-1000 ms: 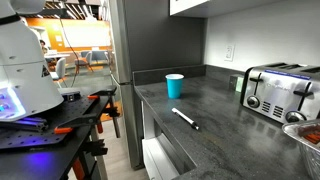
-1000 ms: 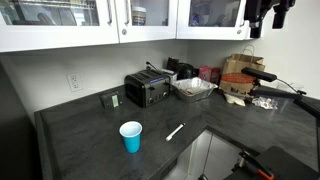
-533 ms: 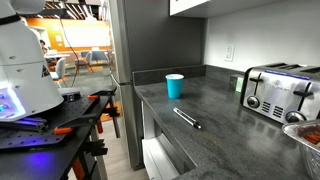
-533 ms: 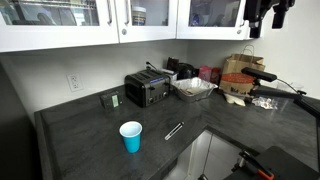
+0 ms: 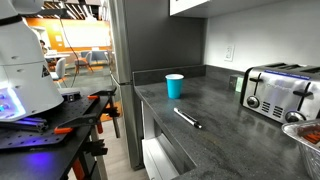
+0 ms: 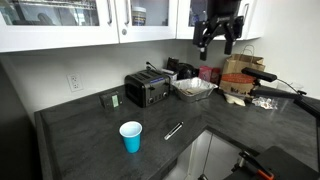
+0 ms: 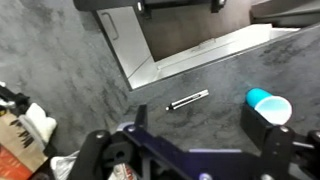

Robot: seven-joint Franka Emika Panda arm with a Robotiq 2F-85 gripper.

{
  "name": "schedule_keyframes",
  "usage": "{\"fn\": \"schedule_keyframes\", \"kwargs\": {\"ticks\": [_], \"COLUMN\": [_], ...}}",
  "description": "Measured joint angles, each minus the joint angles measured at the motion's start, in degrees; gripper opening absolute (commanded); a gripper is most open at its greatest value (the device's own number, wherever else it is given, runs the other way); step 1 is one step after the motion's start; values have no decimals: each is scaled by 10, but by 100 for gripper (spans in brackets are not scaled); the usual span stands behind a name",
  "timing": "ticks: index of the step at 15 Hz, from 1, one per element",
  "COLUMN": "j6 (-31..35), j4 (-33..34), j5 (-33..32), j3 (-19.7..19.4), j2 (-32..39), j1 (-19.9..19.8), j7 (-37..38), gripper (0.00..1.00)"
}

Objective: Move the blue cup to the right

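The blue cup (image 5: 175, 86) stands upright on the dark grey counter near its end; it also shows in an exterior view (image 6: 131, 137) and at the right edge of the wrist view (image 7: 268, 103). My gripper (image 6: 216, 44) hangs high in the air by the upper cabinets, far above and to the right of the cup. In the wrist view the gripper (image 7: 190, 140) is open and empty, looking down at the counter from a height.
A silver-black pen (image 6: 173, 131) lies beside the cup, also in the wrist view (image 7: 187, 100). A chrome toaster (image 6: 146, 90) stands at the wall, with a metal bowl (image 6: 193, 88) and paper bags (image 6: 238, 75) along the back. The counter edge (image 7: 190, 55) drops off.
My gripper has swung left and slightly down in an exterior view, from the top right corner toward the middle. The cup has not moved, but the pen has rolled slightly.
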Motion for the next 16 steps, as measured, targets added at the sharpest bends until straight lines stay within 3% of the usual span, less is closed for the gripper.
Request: {"fn": "schedule_keyframes", "kwargs": {"ticks": [5,12,16], "j6": [114,346,376], "j4": [12,84,160], "j5": [87,136,174], "j3": [42,53,53], "j2": [175,425,550], "j1": [37,56,72], "j7": [37,70,72], "gripper": [100,100,100]}}
